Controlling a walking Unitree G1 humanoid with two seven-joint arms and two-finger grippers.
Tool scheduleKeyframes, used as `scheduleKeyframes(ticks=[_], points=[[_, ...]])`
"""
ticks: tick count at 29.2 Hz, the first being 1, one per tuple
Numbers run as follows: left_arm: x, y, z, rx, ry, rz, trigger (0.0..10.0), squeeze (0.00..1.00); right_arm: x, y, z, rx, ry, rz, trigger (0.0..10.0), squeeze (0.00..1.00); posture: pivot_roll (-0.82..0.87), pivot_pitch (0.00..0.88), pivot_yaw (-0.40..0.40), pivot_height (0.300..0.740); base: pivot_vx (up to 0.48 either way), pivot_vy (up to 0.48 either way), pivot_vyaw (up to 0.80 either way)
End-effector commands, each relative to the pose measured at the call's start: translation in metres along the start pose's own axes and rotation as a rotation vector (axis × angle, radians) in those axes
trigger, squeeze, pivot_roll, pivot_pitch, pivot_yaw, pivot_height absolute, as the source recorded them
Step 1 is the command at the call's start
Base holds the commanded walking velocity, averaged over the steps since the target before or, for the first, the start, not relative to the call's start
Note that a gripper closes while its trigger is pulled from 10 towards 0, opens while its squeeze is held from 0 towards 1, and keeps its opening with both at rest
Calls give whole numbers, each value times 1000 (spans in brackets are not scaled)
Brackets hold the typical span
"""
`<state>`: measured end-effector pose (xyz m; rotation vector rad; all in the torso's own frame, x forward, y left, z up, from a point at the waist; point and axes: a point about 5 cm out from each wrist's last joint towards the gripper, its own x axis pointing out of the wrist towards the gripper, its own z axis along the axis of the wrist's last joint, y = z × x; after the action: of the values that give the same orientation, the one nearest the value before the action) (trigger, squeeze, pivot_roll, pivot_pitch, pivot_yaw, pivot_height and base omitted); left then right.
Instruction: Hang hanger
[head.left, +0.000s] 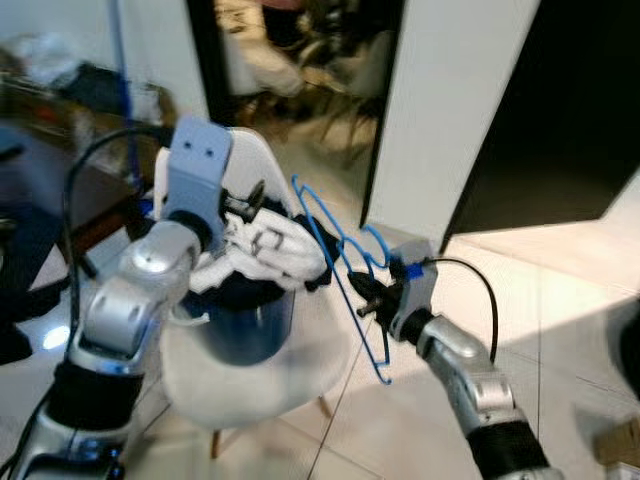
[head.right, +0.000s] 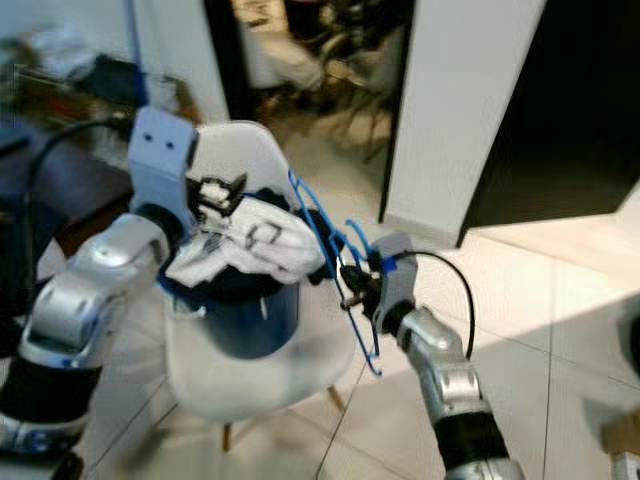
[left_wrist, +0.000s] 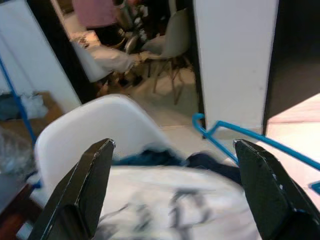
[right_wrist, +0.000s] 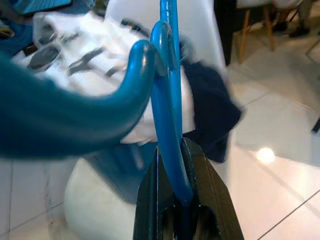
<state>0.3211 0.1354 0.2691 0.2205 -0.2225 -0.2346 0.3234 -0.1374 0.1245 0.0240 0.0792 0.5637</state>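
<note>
Blue hanger (head.left: 345, 270) – pinched in right gripper (head.left: 366, 297)

A: Any lettering legible?

B: None. Dark marks on the white garment (head.left: 268, 248) lying in the blue bucket, print of some kind, too blurred to read in the head views.

A: Closer in the left wrist view?

B: Same marks, larger, still smeared. Could be letters or a graphic; cannot tell.

A: Labels, numbers, signs elsewhere?

B: Nothing readable.
</note>
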Motion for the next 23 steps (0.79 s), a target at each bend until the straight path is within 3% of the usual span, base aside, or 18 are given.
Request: scheduleKeyframes(ticks=[1, 3, 7, 15, 23], points=[[-1, 0, -3, 11, 5, 2, 10000, 0, 0, 1, -2, 0, 1, 4, 10000, 0, -1, 54, -32, 740, 0, -442, 794], [0, -1, -5, 7, 9, 1, 10000, 0, 0, 1, -2, 8, 2, -4, 10000, 0, -3, 52, -31, 740, 0, -289, 794], [0, -1, -13, -56, 23, 21, 10000, 0, 1, -3, -3, 26, 7, -31, 10000, 0, -7, 49, -29, 740, 0, 0, 0], [-3, 1, -19, -97, 19, 38, 10000, 0, 1, -4, -2, 24, 7, -34, 10000, 0, -9, 48, -29, 740, 0, 0, 0], [-6, 2, -29, -96, 38, 42, 10000, 0, 1, -9, -3, 22, 11, -43, 10000, 0, -12, 43, -34, 740, 346, 0, 0]])
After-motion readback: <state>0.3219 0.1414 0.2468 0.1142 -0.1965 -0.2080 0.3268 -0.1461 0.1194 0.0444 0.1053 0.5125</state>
